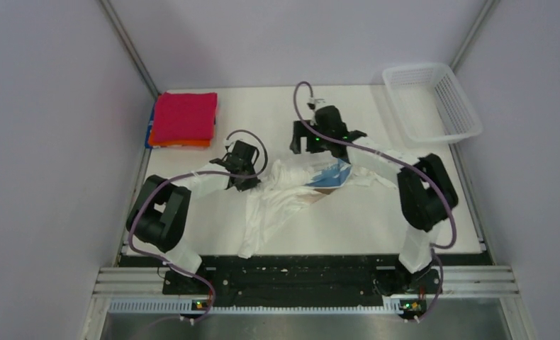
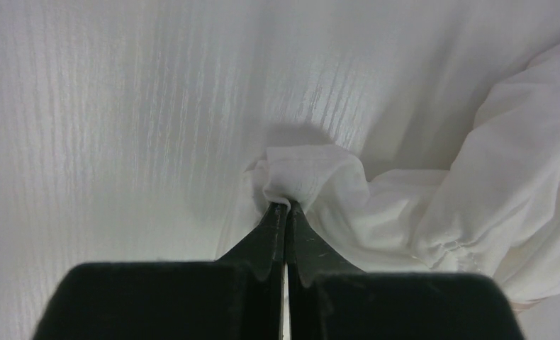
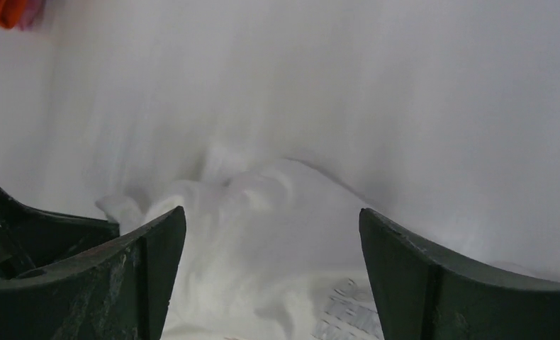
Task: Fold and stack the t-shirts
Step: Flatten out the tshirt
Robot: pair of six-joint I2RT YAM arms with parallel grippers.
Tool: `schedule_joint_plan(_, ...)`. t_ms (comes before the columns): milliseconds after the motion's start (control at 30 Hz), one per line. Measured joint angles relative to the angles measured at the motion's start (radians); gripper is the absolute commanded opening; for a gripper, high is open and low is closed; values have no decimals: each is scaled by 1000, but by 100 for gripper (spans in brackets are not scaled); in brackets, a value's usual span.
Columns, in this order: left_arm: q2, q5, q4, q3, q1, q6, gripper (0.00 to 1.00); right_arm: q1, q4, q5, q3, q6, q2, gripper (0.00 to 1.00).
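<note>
Left pincer [image 2: 286, 207] clamped on white t-shirt [image 2: 320, 177] fold; right pincer [image 3: 271, 212] spread wide above cloth (empty). Lower yours straight, pinch one layer.

My flat white tabletop [image 1: 362, 221] carries a crumpled white printed t-shirt [image 1: 277, 197] mid-table, a crimson-topped folded shirt stack [image 1: 185, 117] far left, a white mesh basket [image 1: 458, 106] far right.

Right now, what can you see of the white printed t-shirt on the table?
The white t-shirt lies crumpled and unfolded on the table, thin soft cloth, a blue and brown print showing at its right side. The left gripper has its fingers shut on a bunched fold of it; the right gripper hangs open over another heap of it.
</note>
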Motion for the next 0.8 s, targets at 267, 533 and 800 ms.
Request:
schedule_joint_plan(267, -27, 29, 42, -41, 1, -18, 0, 232, -114, -26, 327, -87, 327, 71)
schedule_joint_plan(533, -57, 33, 39, -70, 1, -29, 0, 257, -201, 106, 340, -116, 352, 3)
schedule_joint_plan(800, -105, 4, -7, -72, 1, -31, 0, 251, -177, 241, 241, -98, 286, 0)
